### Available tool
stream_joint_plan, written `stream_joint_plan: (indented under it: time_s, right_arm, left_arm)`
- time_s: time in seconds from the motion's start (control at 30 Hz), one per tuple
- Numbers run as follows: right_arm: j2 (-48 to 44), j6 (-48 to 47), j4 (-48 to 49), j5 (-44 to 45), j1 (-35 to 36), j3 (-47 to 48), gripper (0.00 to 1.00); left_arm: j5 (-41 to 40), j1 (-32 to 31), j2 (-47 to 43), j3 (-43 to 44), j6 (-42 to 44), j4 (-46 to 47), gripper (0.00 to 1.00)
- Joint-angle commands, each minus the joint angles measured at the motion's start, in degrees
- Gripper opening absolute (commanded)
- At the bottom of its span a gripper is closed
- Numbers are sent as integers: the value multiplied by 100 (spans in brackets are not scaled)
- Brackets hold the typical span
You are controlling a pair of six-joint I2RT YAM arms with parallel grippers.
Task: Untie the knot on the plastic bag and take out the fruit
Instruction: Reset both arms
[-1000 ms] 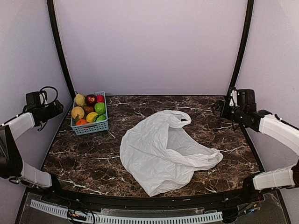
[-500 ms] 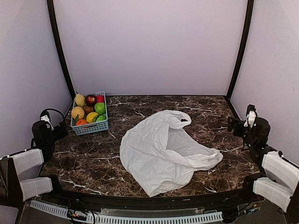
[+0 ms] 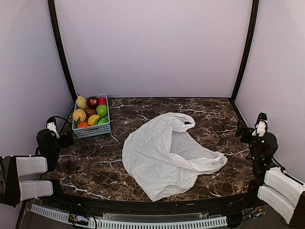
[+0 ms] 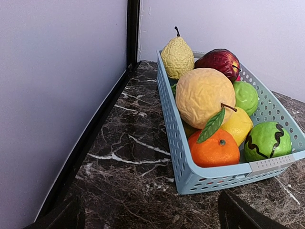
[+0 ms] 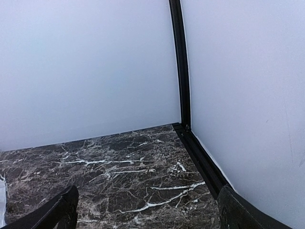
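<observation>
While both arms sit low at the bottom corners of the overhead frame, the left gripper [image 4: 150, 222] and right gripper [image 5: 150, 214] gape wide, holding nothing. At mid-frame the plastic bag [image 3: 162, 157] lies flat and slack, with no knot discernible. Farther back at left, the fruit [image 3: 90, 112] fills the blue basket [image 3: 93, 131]. The task looks finished.

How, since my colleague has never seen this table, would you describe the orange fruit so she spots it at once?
On the dark marble table, find the blue lattice basket at the far left corner. The orange fruit sits at its near end, beside a green fruit. It alone is bright orange.
</observation>
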Motion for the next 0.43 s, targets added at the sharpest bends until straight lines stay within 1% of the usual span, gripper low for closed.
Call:
stream_joint_plan:
  time_s: [0.0, 0.4]
  right_arm:
    - [-142, -96, 519, 206, -22, -749, 99]
    - [-224, -109, 484, 163, -22, -775, 99]
  left_arm:
    - [167, -23, 70, -67, 109, 283, 96]
    - [-20, -24, 25, -88, 49, 247, 96]
